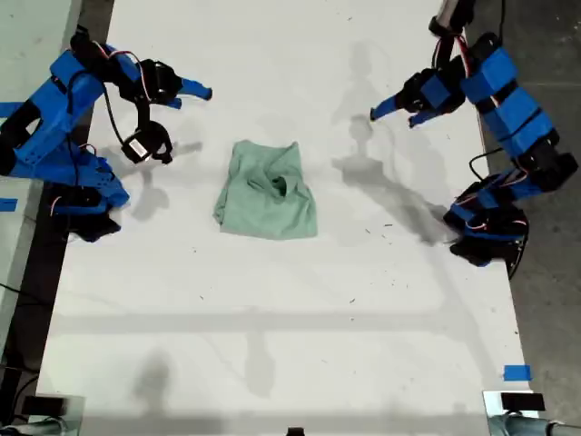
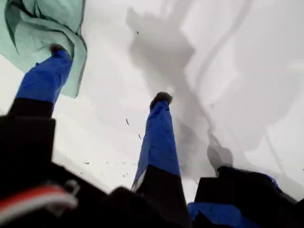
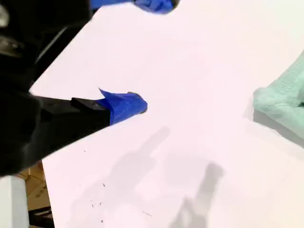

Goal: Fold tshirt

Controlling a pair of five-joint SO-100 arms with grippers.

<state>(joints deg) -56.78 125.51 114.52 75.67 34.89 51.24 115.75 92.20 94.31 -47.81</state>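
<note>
Though crumpled, tshirt [image 1: 267,193] on white table [image 1: 272,345], no legible writing.

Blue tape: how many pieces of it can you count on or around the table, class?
3. One piece lies near the white table's lower corner on the exterior view's right; two sit at that view's left edge. Others may lie out of frame.

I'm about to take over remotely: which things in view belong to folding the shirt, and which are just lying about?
For the job:
tshirt, bunched mid-table
my first gripper, open
my second gripper, open

Lying about:
blue tape piece on the white table
</note>
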